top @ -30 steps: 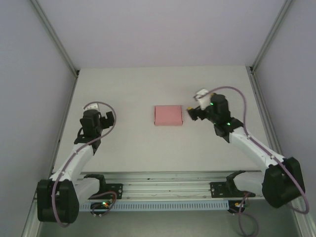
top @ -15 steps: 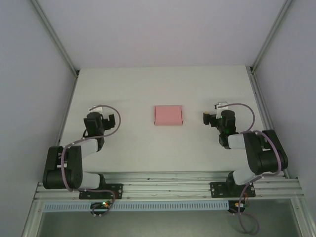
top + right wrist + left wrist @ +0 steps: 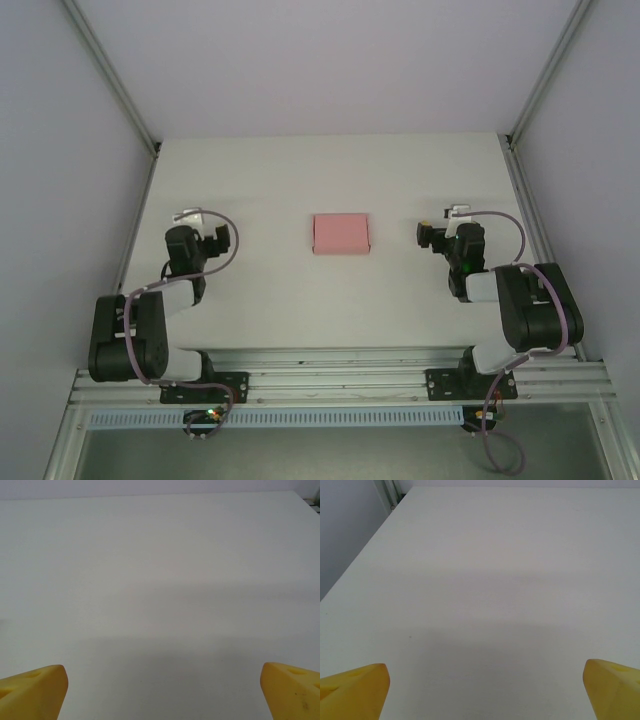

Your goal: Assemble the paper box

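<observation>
Paper box (image 3: 340,234), pink and folded into a closed rectangle, lies flat near the middle of the table (image 3: 300,170). Nearest the camera, both arms are bent up tight by their bases at the near edge. Just past them, the left end effector (image 3: 221,238) and the right end effector (image 3: 427,235) are spread wide and grip nothing. Each wrist view has yellow fingertips (image 3: 355,690) at its lower corners with white table between. The box sits between the two end effectors, about level with them and well apart from each.
</observation>
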